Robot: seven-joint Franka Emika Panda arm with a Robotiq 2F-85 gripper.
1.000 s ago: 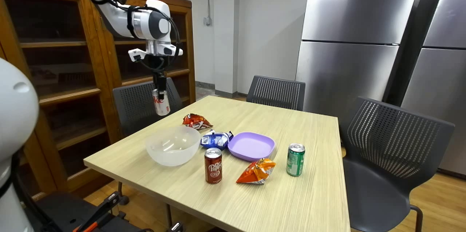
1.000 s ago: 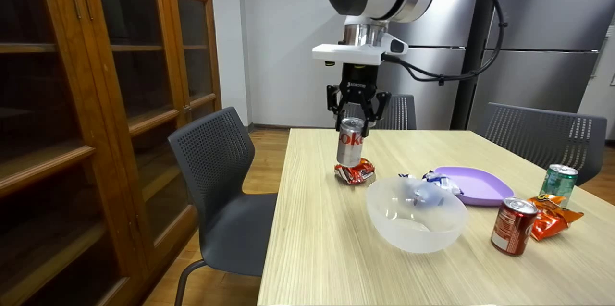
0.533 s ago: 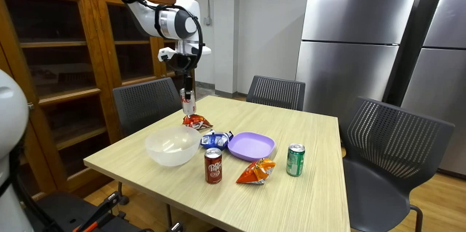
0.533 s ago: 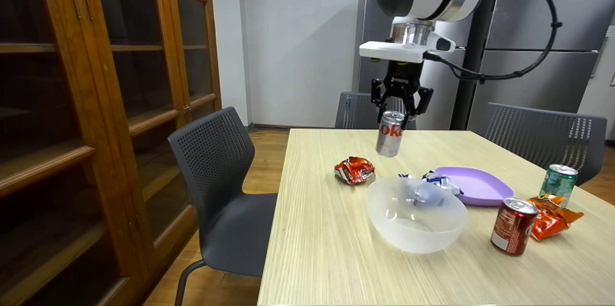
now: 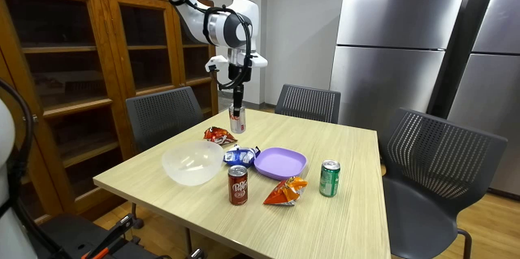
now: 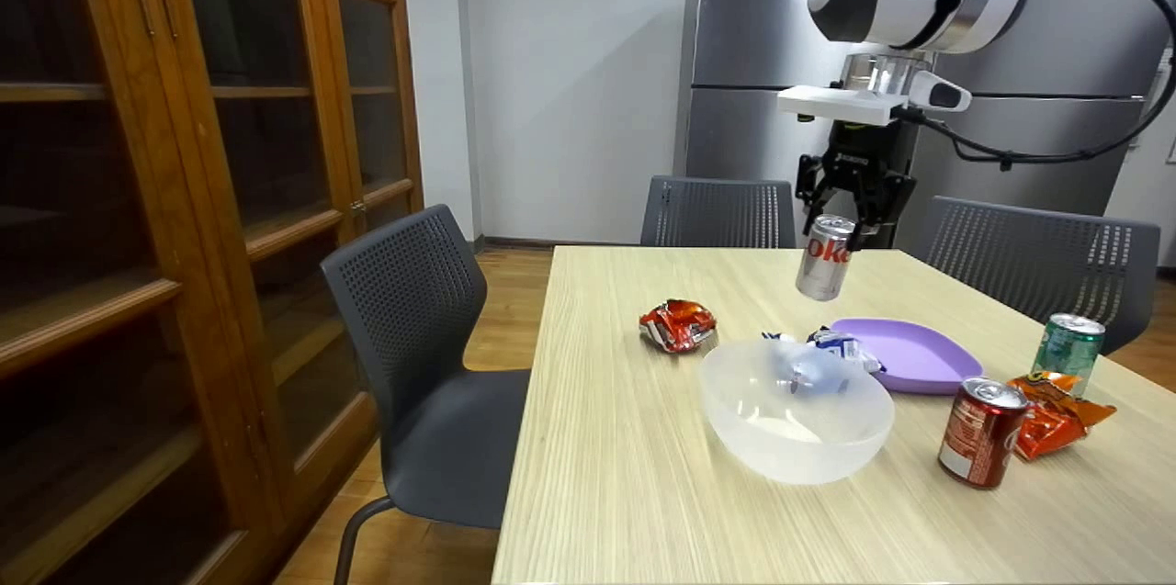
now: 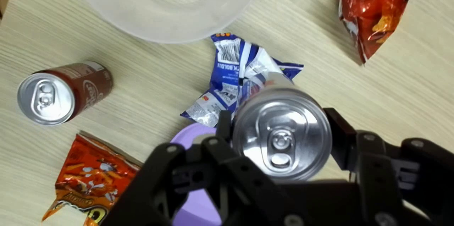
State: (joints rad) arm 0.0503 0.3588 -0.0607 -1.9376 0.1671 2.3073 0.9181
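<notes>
In an exterior view: gripper (image 5: 237, 112) up over the table (image 5: 345, 137), pinching a silver Coke can (image 5: 237, 125) near its top; can hangs clear of the tabletop. On the table: red snack bag (image 5: 216, 134), frosted bowl (image 5: 191, 174), blue packet (image 5: 239, 156) between bowl and purple plate (image 5: 280, 161), Dr Pepper can (image 5: 238, 188) upright, orange snack bag (image 5: 284, 192) lying between it and a green can (image 5: 329, 179), also upright. Grey chair (image 5: 438, 169) at picture right, steel fridge (image 5: 392, 82) behind. In an exterior view with the wooden cabinet (image 6: 207, 245) filling picture left: silver Coke can leans a little, red lettering partly covered by the gripper; blue packet shows partly through the frosted bowl's wall; orange snack bag just beside the Dr Pepper can, green can behind the bag. Wrist view: silver Coke can's lid faces the camera, tab on, black fingers (image 7: 224, 126) at both sides of it. Below it blue packet and purple plate, both part hidden by can and gripper. Frosted bowl cut off at top edge, red snack bag upper right and also cut off, Dr Pepper can at left, orange snack bag lower left.
</notes>
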